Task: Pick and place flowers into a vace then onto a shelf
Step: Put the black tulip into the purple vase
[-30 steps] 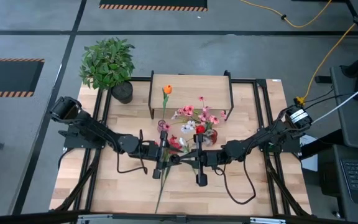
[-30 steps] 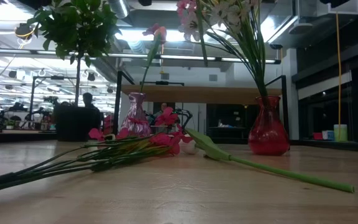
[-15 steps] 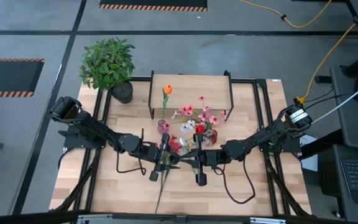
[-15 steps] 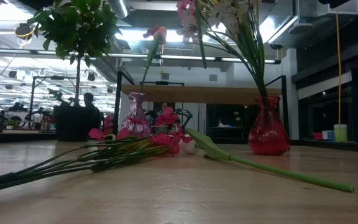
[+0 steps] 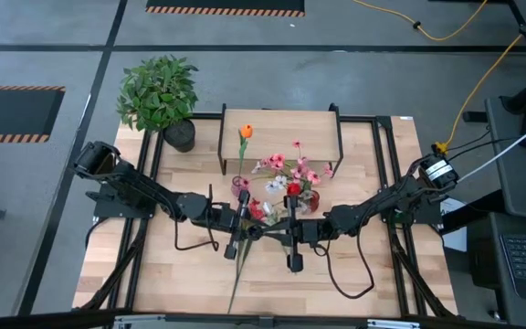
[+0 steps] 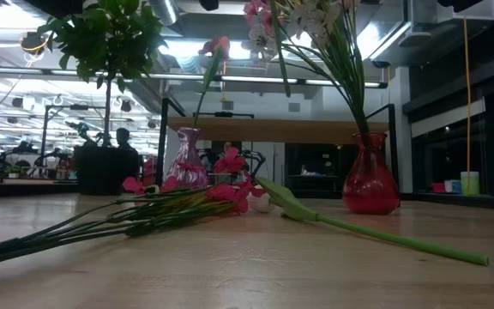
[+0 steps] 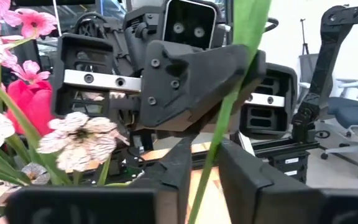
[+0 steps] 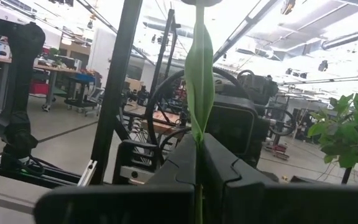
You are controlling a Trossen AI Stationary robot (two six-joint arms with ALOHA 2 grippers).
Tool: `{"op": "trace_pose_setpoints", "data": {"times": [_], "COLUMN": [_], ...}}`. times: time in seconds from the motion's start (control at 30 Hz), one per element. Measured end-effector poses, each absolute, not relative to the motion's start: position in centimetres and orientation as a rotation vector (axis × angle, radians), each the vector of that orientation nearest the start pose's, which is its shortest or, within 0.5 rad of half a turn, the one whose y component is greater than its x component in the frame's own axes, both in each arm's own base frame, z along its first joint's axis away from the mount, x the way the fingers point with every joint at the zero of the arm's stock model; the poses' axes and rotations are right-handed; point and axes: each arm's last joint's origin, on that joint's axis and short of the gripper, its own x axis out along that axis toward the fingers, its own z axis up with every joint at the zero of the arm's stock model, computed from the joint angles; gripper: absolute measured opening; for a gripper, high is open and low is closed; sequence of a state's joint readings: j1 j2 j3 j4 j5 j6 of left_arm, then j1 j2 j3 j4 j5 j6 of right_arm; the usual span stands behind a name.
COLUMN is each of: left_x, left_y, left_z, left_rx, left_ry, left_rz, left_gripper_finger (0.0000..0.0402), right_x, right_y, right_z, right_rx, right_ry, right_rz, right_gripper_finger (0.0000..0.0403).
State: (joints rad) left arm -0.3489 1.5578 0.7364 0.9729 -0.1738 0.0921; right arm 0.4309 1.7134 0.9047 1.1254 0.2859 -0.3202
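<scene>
Both grippers hold a stem: right gripper [image 5: 292, 222] clamps a green-stemmed artificial flower [image 8: 198, 68]; left gripper [image 5: 242, 226] apparently pinches the same one loosely; slippage likely.

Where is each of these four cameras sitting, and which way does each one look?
High: overhead, facing down; both arms and the table.
Low: table height, facing the red vase; no arm visible.
Left wrist: past the left gripper around a stem, facing the right arm.
Right wrist: past the right gripper clamping a stem.
Shared: high and low both show the red vase.
</scene>
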Motion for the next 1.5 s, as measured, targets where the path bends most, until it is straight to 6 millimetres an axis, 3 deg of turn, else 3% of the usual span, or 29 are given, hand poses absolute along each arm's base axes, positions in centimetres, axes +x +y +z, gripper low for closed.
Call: {"op": "trace_pose_setpoints", "data": {"times": [0.2,0.6,1.03,1.3,1.5], "left_x": [30.5,30.2,27.8,25.0,21.6], "left_y": [-10.6,-10.6,-10.8,-10.3,-9.6], "left_z": [24.3,24.6,27.2,27.4,26.8], "left_rx": [0.055,0.058,0.119,0.122,0.085], "left_ry": [-0.149,-0.142,-0.119,-0.098,-0.11], "left_rz": [-0.174,-0.16,-0.092,0.021,0.114], "left_gripper_finger": [0.0009,0.0005,0.0004,0.0003,0.0003], "right_x": [33.2,32.9,32.5,31.4,29.3], "right_y": [14.3,14.9,15.5,16.7,18.3], "right_z": [25.8,25.8,26.1,26.9,27.9], "right_rx": [-0.208,-0.207,-0.209,-0.224,-0.271], "right_ry": [-0.308,-0.31,-0.318,-0.321,-0.227], "right_rz": [0.094,0.108,0.135,0.159,0.127], "right_gripper_finger": [0.0007,0.0074,0.0127,0.0124,0.005]}}
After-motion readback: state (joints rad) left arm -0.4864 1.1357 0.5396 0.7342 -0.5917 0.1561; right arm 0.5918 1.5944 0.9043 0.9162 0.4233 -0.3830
